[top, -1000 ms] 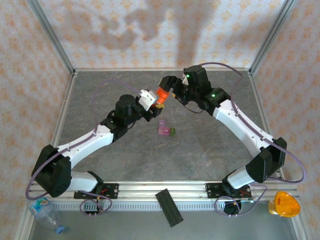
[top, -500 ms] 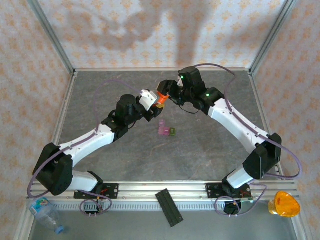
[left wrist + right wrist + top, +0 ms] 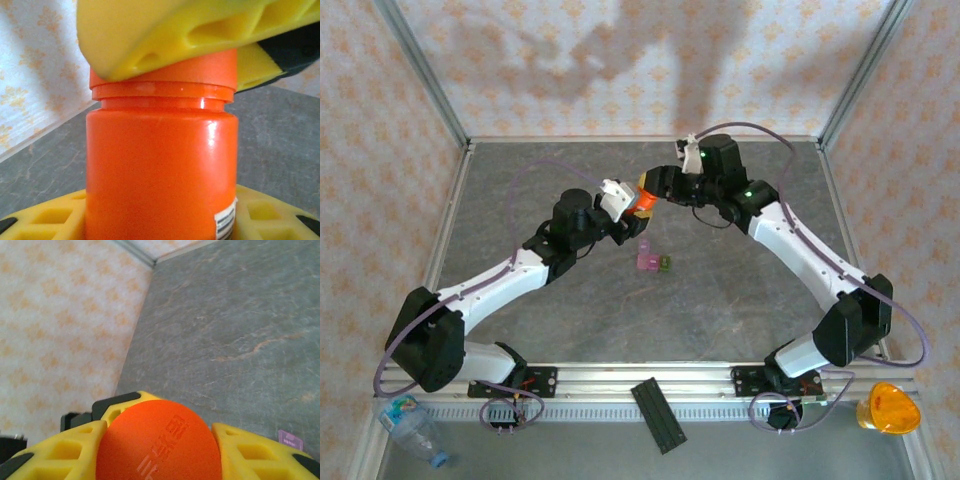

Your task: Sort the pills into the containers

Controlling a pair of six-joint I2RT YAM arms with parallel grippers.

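Observation:
An orange bottle [image 3: 642, 201] hangs above the table's middle, held between both arms. My left gripper [image 3: 628, 208] is shut on its body [image 3: 160, 170], with yellow fingers [image 3: 45, 222] on either side. My right gripper [image 3: 658, 188] is shut on the red-orange cap [image 3: 157, 445], with a yellow pad [image 3: 260, 452] pressed against each side. From the left wrist, those right fingers [image 3: 150, 30] cover the cap [image 3: 205, 67]. The containers, a pink cluster [image 3: 646, 262] with a dark green cube [image 3: 665, 263], lie on the table just nearer than the bottle. One pink corner [image 3: 290, 439] shows from the right wrist. The pills are hidden.
A black strip [image 3: 660, 415] lies across the front rail. An orange-yellow object [image 3: 887, 408] sits at the front right and a clear plastic bottle [image 3: 415, 430] at the front left. Patterned walls with metal posts enclose the grey table [image 3: 740, 300].
My right gripper has closed on the cap and its wrist has turned. The left gripper has kept the bottle in nearly the same place.

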